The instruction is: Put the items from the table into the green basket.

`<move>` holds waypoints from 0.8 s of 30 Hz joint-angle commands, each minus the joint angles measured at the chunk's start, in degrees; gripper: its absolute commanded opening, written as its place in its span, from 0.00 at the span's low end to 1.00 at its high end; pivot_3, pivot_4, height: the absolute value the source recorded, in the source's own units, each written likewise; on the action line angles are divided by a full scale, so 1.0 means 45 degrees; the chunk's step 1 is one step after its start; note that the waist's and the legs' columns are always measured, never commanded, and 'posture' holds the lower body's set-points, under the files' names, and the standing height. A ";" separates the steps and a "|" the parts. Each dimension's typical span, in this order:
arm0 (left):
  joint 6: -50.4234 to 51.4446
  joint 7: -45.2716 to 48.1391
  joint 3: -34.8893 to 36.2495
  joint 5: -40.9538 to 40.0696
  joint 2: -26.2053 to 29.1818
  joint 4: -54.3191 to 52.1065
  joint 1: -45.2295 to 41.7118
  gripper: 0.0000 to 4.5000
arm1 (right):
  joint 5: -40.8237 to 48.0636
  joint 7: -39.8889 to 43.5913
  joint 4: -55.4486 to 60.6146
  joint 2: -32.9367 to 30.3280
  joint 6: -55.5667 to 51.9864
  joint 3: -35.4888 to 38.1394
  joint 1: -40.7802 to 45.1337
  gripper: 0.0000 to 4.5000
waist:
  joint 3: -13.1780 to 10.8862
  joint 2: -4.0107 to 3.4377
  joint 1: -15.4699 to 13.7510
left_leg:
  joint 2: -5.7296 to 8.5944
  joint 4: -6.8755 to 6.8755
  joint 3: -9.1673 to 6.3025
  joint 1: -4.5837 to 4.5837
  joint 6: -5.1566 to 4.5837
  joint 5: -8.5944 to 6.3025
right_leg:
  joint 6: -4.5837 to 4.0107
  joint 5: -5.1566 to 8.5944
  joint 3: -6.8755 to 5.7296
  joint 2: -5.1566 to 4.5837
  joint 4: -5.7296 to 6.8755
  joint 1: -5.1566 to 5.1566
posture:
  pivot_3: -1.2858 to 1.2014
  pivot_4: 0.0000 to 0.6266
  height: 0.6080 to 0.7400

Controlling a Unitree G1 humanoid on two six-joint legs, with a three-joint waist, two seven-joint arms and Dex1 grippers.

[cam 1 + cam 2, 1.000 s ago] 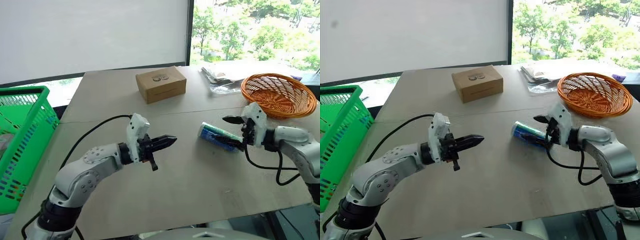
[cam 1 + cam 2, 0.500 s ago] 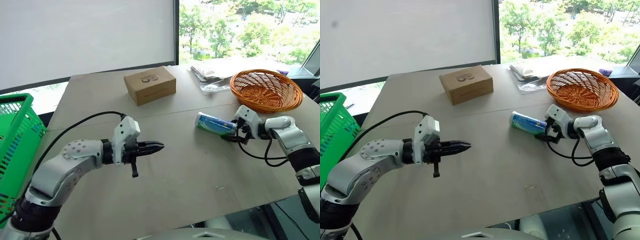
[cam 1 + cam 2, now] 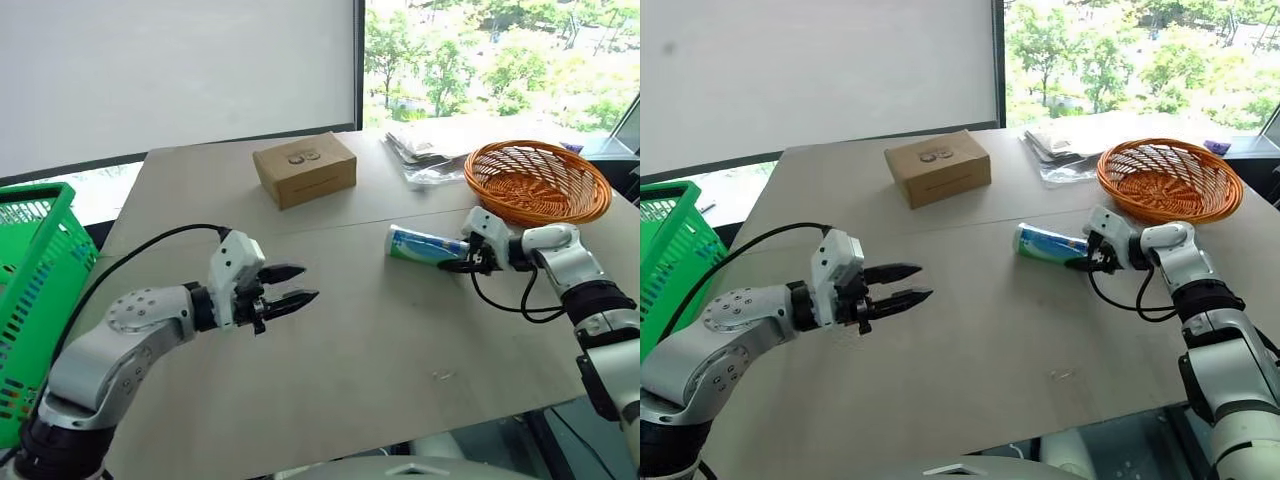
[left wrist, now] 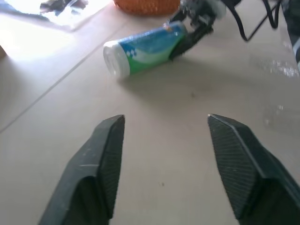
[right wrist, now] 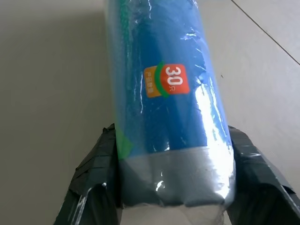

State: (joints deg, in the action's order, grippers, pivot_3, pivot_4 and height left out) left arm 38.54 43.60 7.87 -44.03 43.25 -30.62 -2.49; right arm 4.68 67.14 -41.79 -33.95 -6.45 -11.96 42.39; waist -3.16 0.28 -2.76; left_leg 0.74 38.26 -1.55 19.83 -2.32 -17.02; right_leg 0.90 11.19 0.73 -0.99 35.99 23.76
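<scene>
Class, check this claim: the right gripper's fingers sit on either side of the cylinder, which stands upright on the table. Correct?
Not quite. The cylinder lies on its side on the table, as the left eye view shows. The right gripper does have its fingers on either side of it.

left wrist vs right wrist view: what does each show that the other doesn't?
Left wrist alone: the left gripper, open and empty over the table, the cylinder's white end and the right gripper at its far end.
Right wrist alone: the orange label reading 30, with black fingers flanking the near end.
Both: the cylinder lying on the table.
</scene>
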 commanded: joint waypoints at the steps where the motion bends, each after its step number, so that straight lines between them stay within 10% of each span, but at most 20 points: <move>1: 0.0460 -0.0341 0.0638 -0.1627 -0.0587 -0.0480 -0.0152 0.78 | 0.1702 0.0305 0.2510 0.0198 -0.1345 0.1346 0.0342 0.44 | 0.0000 0.0000 0.0016 | -0.0002 0.0000 0.0001 0.0002 0.0000 0.0000 | 0.0009 -0.0008 0.0003 -0.0005 0.0001 0.0004 | 0.59 0.00 1.00; 11: 0.0456 -0.2955 0.1186 -0.5245 -0.3901 0.0288 -0.2492 0.78 | 0.7830 -0.1263 1.1428 0.2398 -0.8411 0.2522 -0.0821 0.44 | 0.0006 0.0000 -0.0465 | 0.0002 -0.0003 -0.0067 0.0041 0.0006 -0.0004 | 0.0004 -0.0010 -0.0060 -0.0033 -0.0003 0.0024 | 0.57 0.00 1.00; 22: -0.0015 -0.3676 0.0965 -0.6232 -0.5436 0.0223 -0.3345 0.78 | 0.9801 -0.2412 1.3141 0.2935 -1.0112 0.2235 -0.1290 0.43 | 0.0031 0.0037 -0.0549 | 0.0033 0.0025 -0.0046 0.0025 0.0005 -0.0001 | 0.0008 -0.0013 -0.0041 0.0002 -0.0006 -0.0004 | 0.57 0.00 1.00; 24: -0.0026 -0.3646 0.1098 -0.6453 -0.5431 0.0248 -0.3321 0.59 | 0.9798 -0.2481 1.3100 0.2883 -1.0146 0.2201 -0.1314 0.43 | 0.0031 0.0037 -0.0548 | 0.0028 0.0022 -0.0049 0.0021 0.0006 -0.0001 | 0.0008 -0.0013 -0.0043 0.0013 -0.0005 -0.0004 | 0.58 0.00 1.00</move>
State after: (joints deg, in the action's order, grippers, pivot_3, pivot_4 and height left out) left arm 40.49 27.77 10.90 -71.16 18.86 -28.71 -15.95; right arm 46.53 55.35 13.95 -20.98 -52.12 -1.69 35.89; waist -3.02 0.45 -5.23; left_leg 0.85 38.35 -1.78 19.92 -2.30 -17.02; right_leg 0.94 11.13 0.53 -0.93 35.97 23.74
